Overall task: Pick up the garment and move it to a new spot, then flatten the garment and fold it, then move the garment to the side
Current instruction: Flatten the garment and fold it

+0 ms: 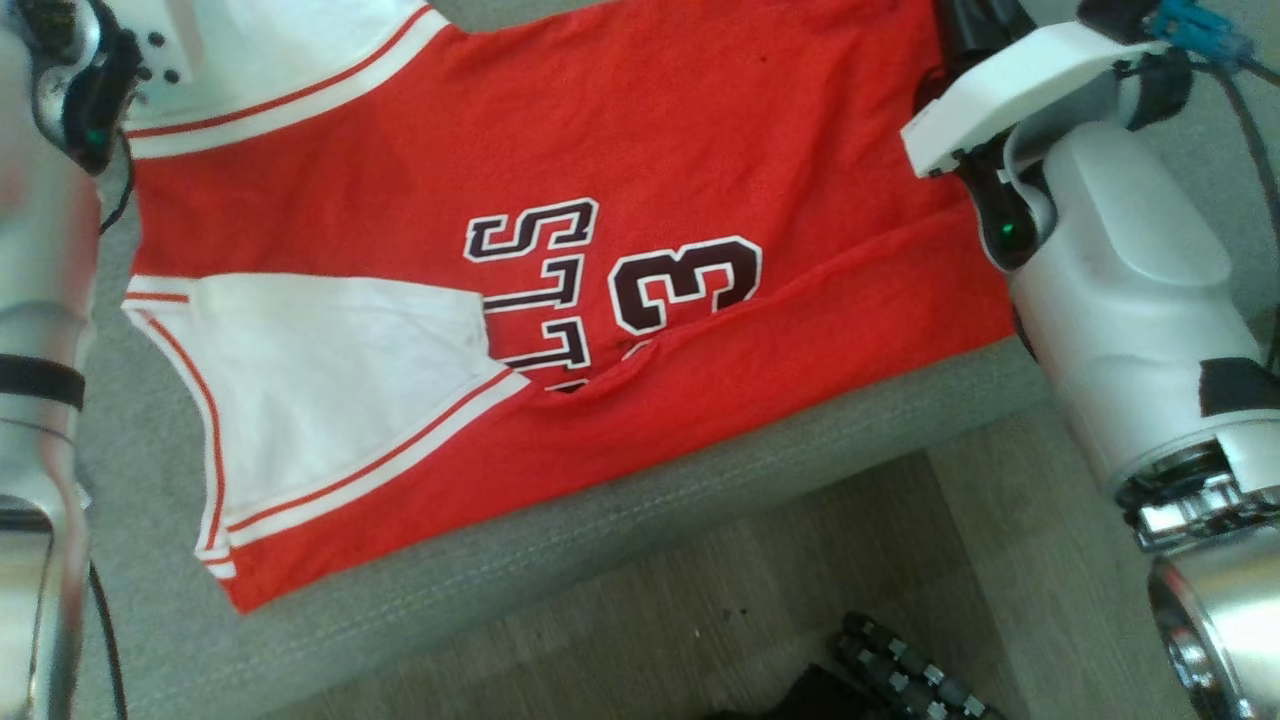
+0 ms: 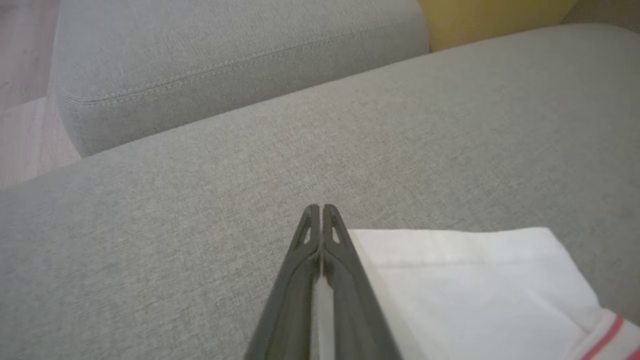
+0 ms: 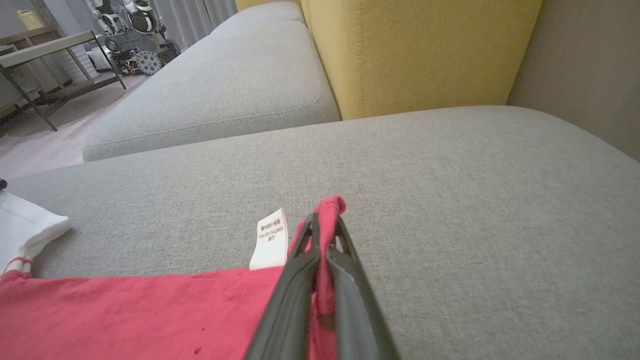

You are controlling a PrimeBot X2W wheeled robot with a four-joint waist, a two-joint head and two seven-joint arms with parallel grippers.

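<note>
We see the red garment (image 1: 640,130) spread print-up on the grey seat cushion (image 1: 700,490), its near edge running close along the cushion's front seam, with the wooden floor (image 1: 650,620) below. Its white sleeves lie to the left and its hem to the right, where a long crease crosses the red cloth under the number. Our left gripper (image 2: 320,207) is clenched at the left end, a sliver of white sleeve cloth showing between its fingers. Our right gripper (image 3: 325,220) is clamped on the far right corner of the hem, and a tuft of red cloth pokes out past the fingertips. A white care label (image 3: 270,240) stands just beside them. A yellow back cushion (image 3: 415,50) rises at the far side.
</note>
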